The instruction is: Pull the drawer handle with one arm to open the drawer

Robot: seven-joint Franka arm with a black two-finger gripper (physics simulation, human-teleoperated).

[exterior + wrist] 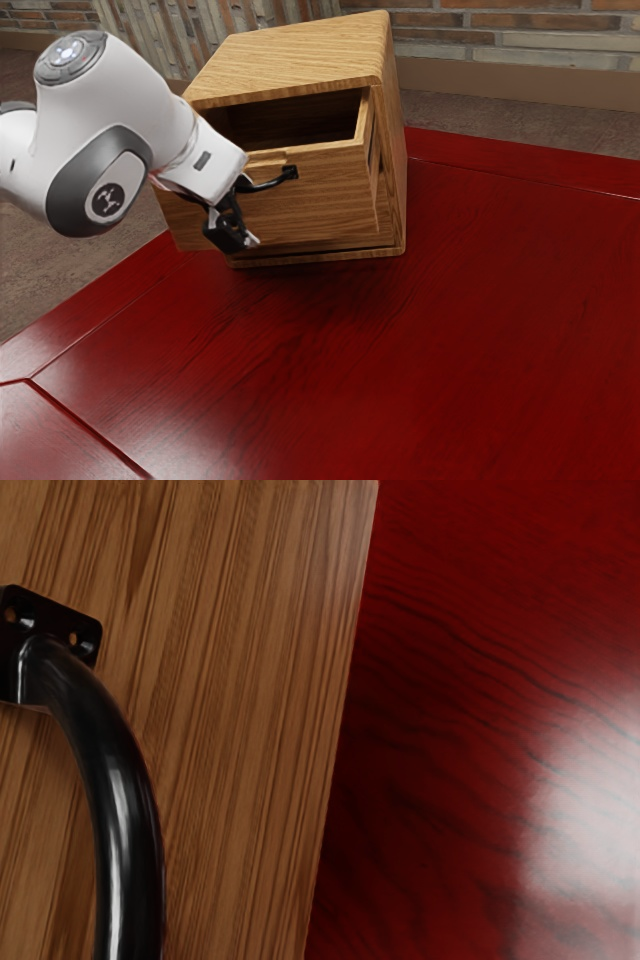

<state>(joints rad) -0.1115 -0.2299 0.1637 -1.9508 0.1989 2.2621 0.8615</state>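
Exterior view: the drawer (320,200) stands partly out of the cabinet (290,60) on the table's (450,330) far side. The gripper (228,230) is at the handle (272,180); whether it is open or closed I cannot tell. Wrist view: the handle's screwed plate (50,620) shows close up.

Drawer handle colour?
Glossy black drawer handle, mounted on the light wood-grain drawer front. Shows best in the wrist view.
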